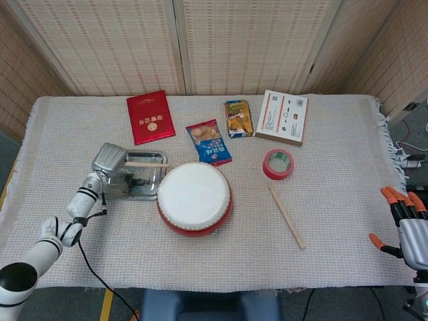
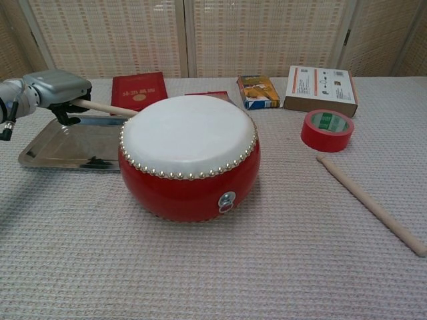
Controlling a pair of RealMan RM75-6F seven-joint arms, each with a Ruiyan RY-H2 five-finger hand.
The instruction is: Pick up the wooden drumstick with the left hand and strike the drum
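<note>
Two wooden drumsticks: one wooden drumstick sits in my left hand, above the shiny metal tray, its tip reaching the one round red drum; the spare drumstick lies on the counter right of it. My right hand, fingers spread and holding nothing, appears only in the head view.

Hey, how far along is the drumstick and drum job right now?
Done: the left hand already holds the wooden drumstick, lifted off the table over the metal tray. In hand: the stick points toward the drum, its tip near the drum's left edge in the chest view; contact with the skin cannot be told. Left: laying the stick down in the metal tray and letting go. The right hand waits open at the table's edge; a second stick lies unused.
</note>
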